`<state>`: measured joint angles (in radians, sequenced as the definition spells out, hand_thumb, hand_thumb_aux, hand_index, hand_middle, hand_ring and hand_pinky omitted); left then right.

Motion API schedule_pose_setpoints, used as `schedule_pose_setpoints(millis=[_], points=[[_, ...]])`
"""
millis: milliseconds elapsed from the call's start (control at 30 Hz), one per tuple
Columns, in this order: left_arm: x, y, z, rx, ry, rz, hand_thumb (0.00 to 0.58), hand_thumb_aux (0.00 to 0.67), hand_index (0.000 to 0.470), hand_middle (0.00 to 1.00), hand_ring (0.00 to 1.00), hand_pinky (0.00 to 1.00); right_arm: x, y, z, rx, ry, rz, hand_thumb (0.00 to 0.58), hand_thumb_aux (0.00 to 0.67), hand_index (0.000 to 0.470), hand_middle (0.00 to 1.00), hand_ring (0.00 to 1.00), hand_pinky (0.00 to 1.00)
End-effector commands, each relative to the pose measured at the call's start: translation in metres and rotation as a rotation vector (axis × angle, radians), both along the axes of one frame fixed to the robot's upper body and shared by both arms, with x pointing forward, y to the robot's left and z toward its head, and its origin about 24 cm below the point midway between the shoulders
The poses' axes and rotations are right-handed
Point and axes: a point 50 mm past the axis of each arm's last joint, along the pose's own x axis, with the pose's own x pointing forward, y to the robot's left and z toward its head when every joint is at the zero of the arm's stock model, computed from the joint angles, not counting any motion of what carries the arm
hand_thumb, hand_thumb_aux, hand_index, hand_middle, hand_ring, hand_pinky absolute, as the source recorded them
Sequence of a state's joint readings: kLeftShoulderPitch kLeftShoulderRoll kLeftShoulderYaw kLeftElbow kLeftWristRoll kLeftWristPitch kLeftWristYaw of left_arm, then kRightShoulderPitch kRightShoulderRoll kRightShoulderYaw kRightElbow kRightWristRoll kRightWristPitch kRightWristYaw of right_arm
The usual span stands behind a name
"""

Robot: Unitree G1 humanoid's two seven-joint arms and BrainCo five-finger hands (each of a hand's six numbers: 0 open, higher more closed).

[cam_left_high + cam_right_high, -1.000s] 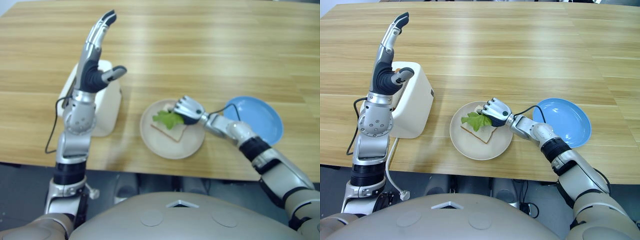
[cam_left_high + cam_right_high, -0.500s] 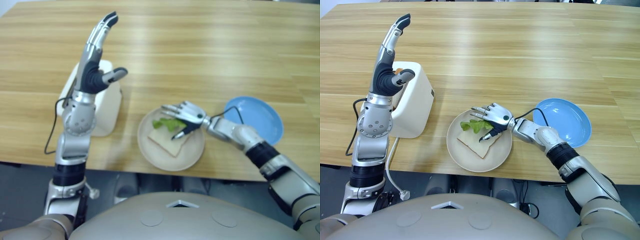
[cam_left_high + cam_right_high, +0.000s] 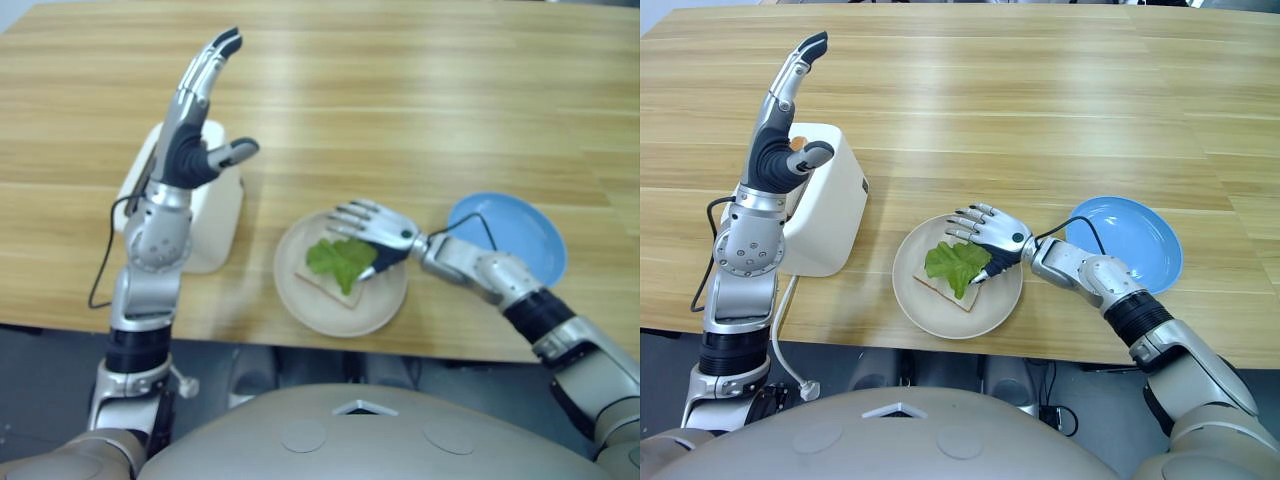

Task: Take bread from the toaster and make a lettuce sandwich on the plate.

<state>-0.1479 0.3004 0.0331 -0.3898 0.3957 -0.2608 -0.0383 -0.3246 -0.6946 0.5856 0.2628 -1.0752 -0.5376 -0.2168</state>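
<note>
your right hand (image 3: pixel 995 233) hovers over the right side of the plate (image 3: pixel 925 316), palm down, fingers (image 3: pixel 965 214) spread wide and straight, gripping nothing. its dark thumb tip angles down to the right edge of the lettuce (image 3: pixel 956 264); you cannot tell from either eye whether it touches the leaf or sits just above it.

your left hand (image 3: pixel 778 135) stands raised above the toaster (image 3: pixel 836 215), fingers stretched straight up and close together, thumb sticking out sideways, empty and touching nothing.

the lettuce is a crinkled, bright green leaf with a ruffled edge, lying flat on top of the bread (image 3: pixel 944 292). the bread is a pale, square-cornered slice with a thin tan crust; only its lower left corner and edge show from under the leaf. both rest in the middle of the plate, which is round, beige and matte with a shallow rim.

the toaster is a smooth white box with rounded corners, left of the plate, its cord (image 3: pixel 788 310) trailing off the table's (image 3: pixel 1040 100) near edge. a glossy blue dish (image 3: pixel 1138 242) sits to the right, behind your right forearm. the table is light wood with long straight grain.
</note>
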Motion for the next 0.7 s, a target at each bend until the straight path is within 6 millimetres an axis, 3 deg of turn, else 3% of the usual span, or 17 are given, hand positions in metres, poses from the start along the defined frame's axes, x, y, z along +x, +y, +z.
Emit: schedule_pose_setpoints(millis=[33, 300, 467, 700], points=[[0.0, -0.001, 0.001, 0.019, 0.01, -0.005, 0.0, 0.0, 0.0, 0.0, 0.0, 0.0, -0.005, 0.0, -0.001, -0.011, 0.03, 0.009, 0.0, 0.0, 0.0, 0.0, 0.0, 0.0], [-0.001, 0.004, 0.01, 0.004, 0.009, -0.018, 0.0, 0.0, 0.0, 0.0, 0.0, 0.0, -0.01, -0.008, 0.008, -0.028, 0.026, -0.009, 0.0, 0.0, 0.0, 0.0, 0.0, 0.0], [-0.002, 0.02, 0.013, 0.056, 0.035, 0.008, 0.0, 0.0, 0.0, 0.0, 0.0, 0.0, -0.018, -0.019, 0.013, -0.062, 0.059, -0.035, 0.0, 0.0, 0.0, 0.0, 0.0, 0.0], [-0.003, 0.036, 0.017, 0.083, 0.088, 0.016, 0.0, 0.0, 0.0, 0.0, 0.0, 0.0, -0.022, -0.036, 0.037, -0.08, 0.052, -0.103, 0.0, 0.0, 0.0, 0.0, 0.0, 0.0]])
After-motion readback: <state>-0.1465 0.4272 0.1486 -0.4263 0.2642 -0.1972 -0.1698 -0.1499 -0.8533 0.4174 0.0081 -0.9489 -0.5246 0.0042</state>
